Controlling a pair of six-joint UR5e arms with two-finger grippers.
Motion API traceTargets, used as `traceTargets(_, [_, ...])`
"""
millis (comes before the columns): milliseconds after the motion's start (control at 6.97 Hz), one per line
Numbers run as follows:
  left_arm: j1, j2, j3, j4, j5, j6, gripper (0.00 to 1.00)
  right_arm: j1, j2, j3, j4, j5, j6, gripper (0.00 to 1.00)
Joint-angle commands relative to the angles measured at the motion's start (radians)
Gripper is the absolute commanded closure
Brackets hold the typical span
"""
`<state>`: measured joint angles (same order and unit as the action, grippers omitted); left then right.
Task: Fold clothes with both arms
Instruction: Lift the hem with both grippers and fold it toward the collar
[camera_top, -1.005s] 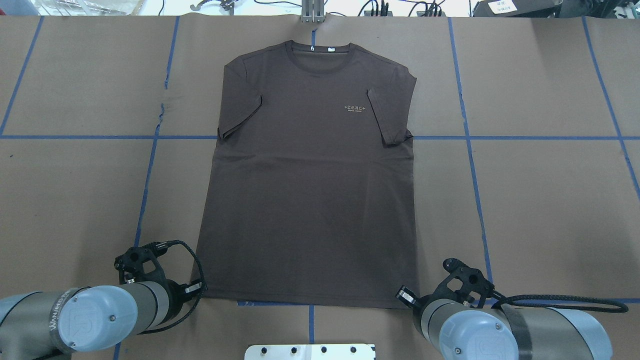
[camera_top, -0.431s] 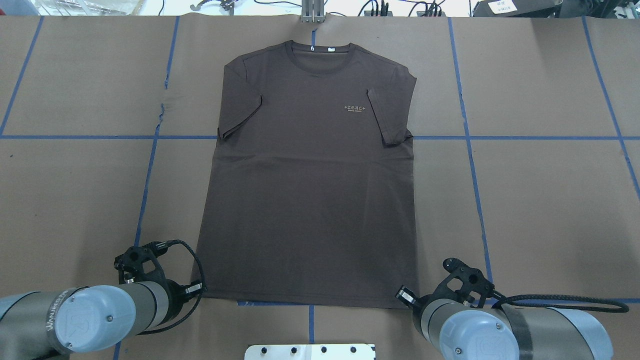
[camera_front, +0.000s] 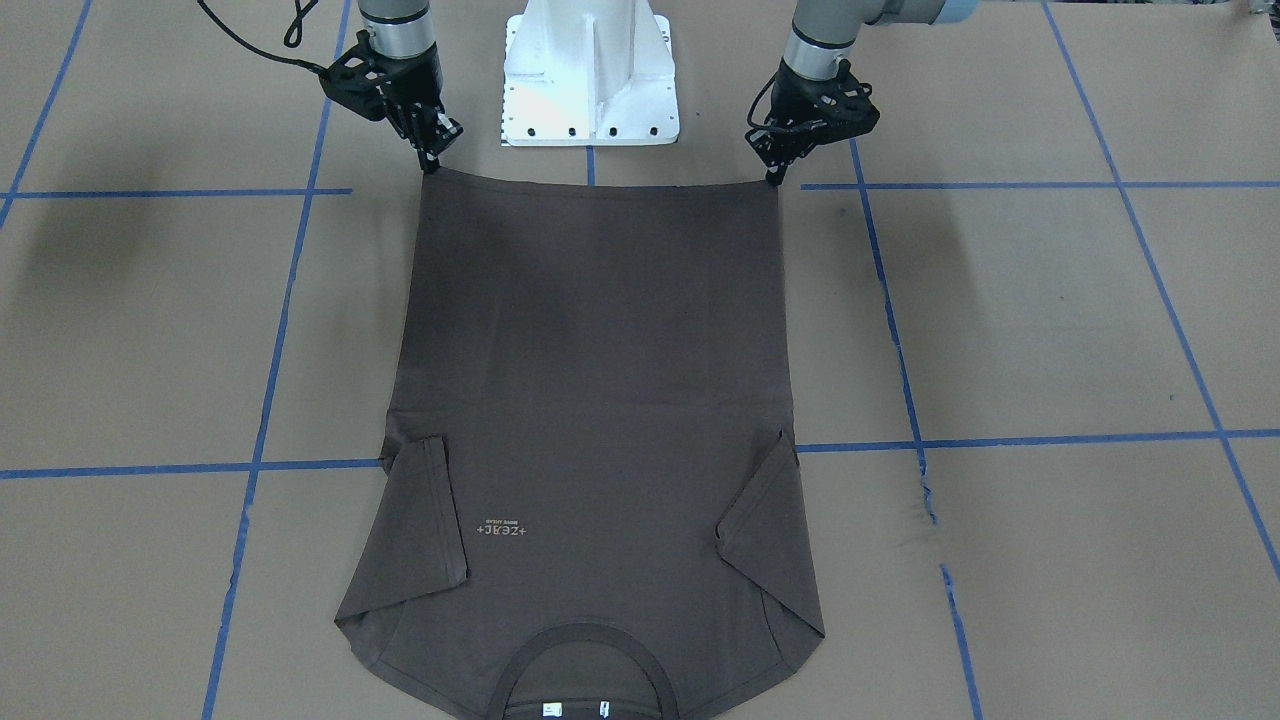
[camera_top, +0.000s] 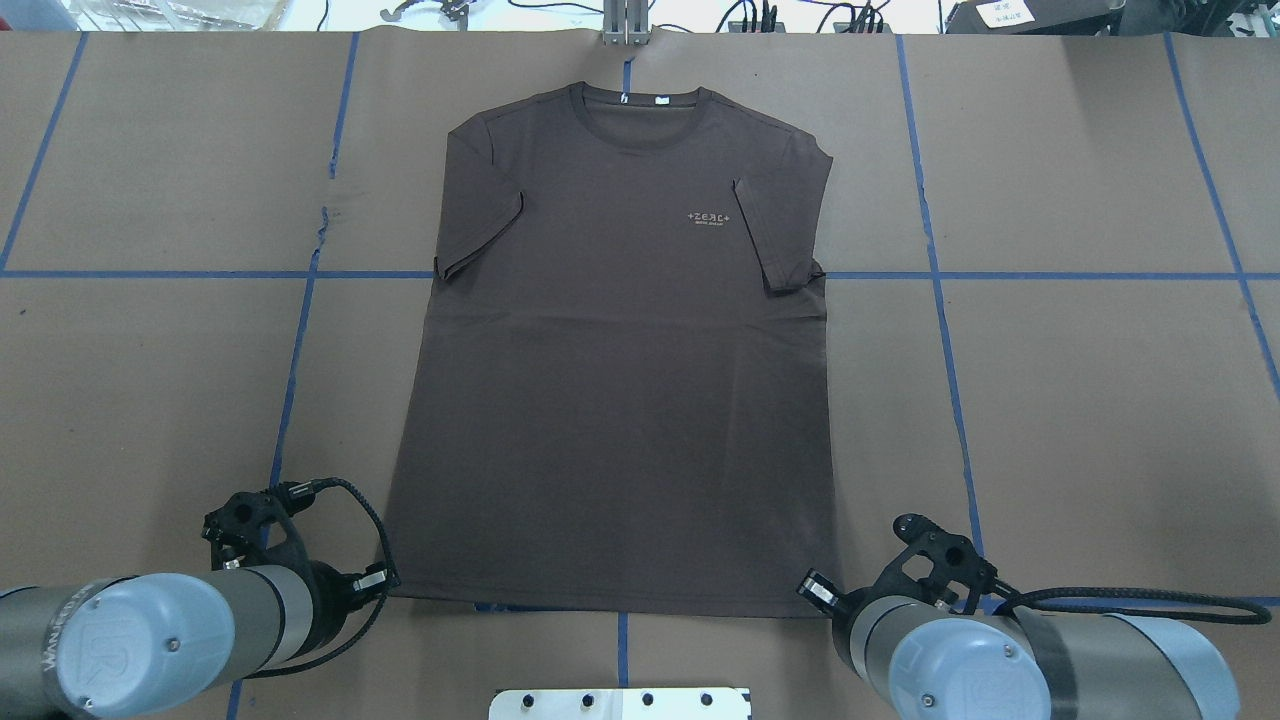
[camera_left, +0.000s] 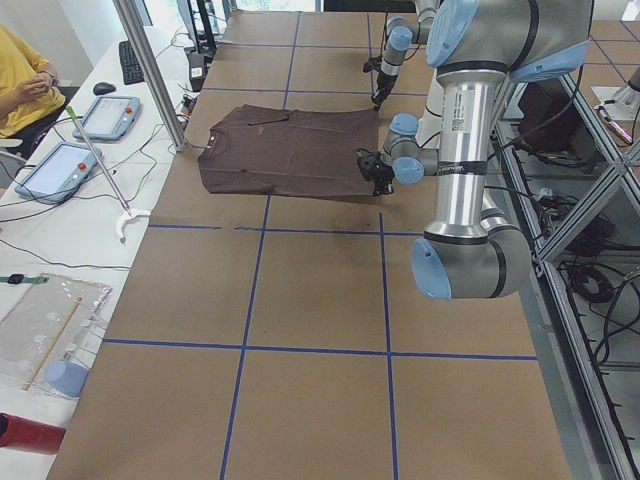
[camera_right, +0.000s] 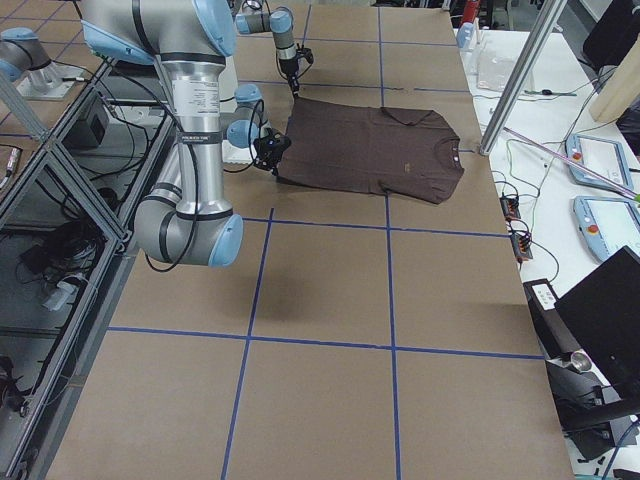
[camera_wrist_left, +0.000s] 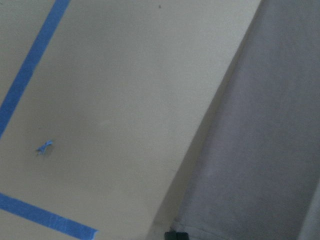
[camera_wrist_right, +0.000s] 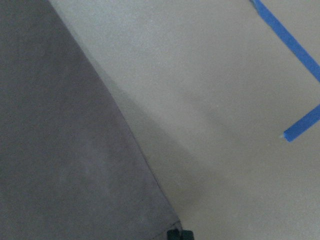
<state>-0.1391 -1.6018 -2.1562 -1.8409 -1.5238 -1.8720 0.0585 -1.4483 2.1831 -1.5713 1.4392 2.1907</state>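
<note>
I pinch both bottom corners of the T-shirt (camera_front: 600, 350).
Front view: left gripper (camera_front: 773, 178) upper right, right gripper (camera_front: 431, 163) upper left, both squeezing it tight.

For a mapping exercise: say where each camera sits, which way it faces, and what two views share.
Front-facing: across the table, facing the robot, down on the T-shirt; base, left tool, right tool at top.
Overhead: behind the robot, looking forward and down; left arm, right arm at bottom.
Exterior left: table's end, looking along it; left arm nearest.
Exterior right: opposite end; right arm nearest.
Left wrist: close on one hem corner; tool tip only.
Right wrist: other hem corner, likewise.
Shared: front-facing and overhead show the logo.
</note>
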Motion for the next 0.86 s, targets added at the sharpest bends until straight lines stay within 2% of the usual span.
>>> traceTargets(0, [0.092, 0.008, -0.071, 0.043, 0.002, -0.092, 1.00, -0.015, -0.075, 0.079, 0.001, 0.001, 0.000, 1.00])
traceTargets(287, [0.195, -0.004, -0.175, 0.134, 0.002, -0.206, 1.00, -0.060, -0.107, 0.144, -0.001, 0.003, 0.004, 1.00])
traceTargets(431, [0.202, -0.016, -0.206, 0.153, -0.002, -0.217, 1.00, -0.066, -0.148, 0.196, -0.001, 0.003, 0.004, 1.00])
traceTargets(574, [0.193, -0.021, -0.224, 0.181, -0.019, -0.217, 1.00, -0.042, -0.141, 0.222, 0.000, -0.006, 0.006, 1.00])
traceTargets(718, [0.155, -0.038, -0.225, 0.213, -0.035, -0.201, 1.00, 0.036, -0.127, 0.221, 0.001, -0.005, -0.012, 1.00])
